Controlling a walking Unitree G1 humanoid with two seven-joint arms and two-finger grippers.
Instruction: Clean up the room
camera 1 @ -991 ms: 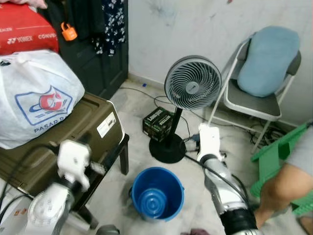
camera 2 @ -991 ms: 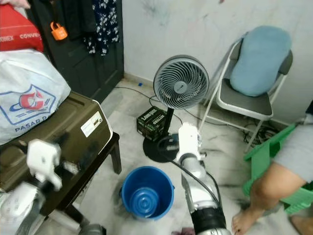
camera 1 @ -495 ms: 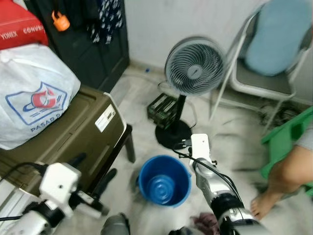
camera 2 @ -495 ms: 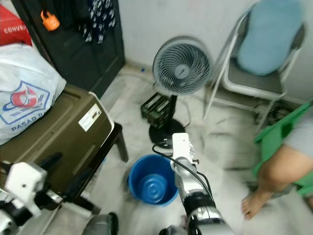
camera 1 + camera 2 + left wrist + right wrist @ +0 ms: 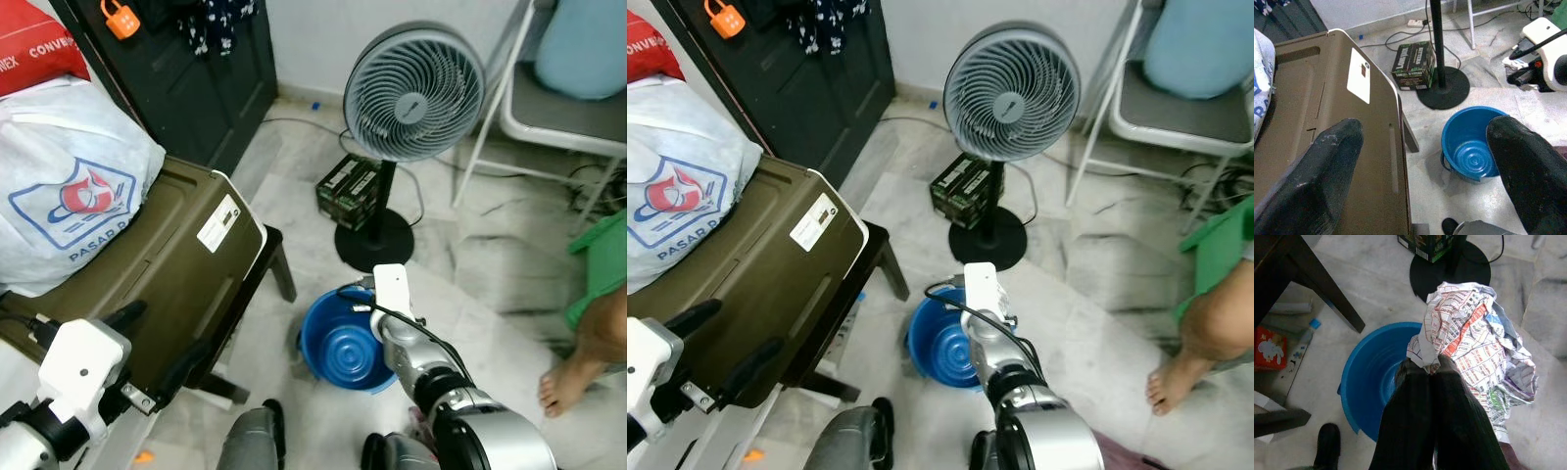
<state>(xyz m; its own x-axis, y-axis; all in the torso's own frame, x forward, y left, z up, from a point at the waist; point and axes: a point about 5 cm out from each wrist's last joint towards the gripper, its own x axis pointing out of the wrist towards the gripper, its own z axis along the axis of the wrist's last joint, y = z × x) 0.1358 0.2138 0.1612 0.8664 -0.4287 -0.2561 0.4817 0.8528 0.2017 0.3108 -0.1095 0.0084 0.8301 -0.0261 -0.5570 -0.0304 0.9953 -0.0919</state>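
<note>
Crumpled printed newspaper (image 5: 1474, 338), white with red and blue blocks of type, is pinched at one edge between the two black fingers of the right gripper (image 5: 1430, 369), which are pressed together on it. The wad bulges away from the fingertips to one side. Below and just beyond those fingertips sits the round blue plastic bucket (image 5: 341, 343) on the pale marble floor (image 5: 470, 284); in the right wrist view its rim lies partly under the paper, so the drop point is likely down and slightly toward the bucket's middle. The right arm is much the nearer to it.

The left gripper (image 5: 1425, 161) hangs with its fingers spread wide, over the edge of the olive-brown hard case (image 5: 167, 284) resting on a dark low table. Further out stand a grey pedestal fan (image 5: 416, 83), a dark green carton (image 5: 355, 188) by its base, and a person's bare foot (image 5: 570, 384).
</note>
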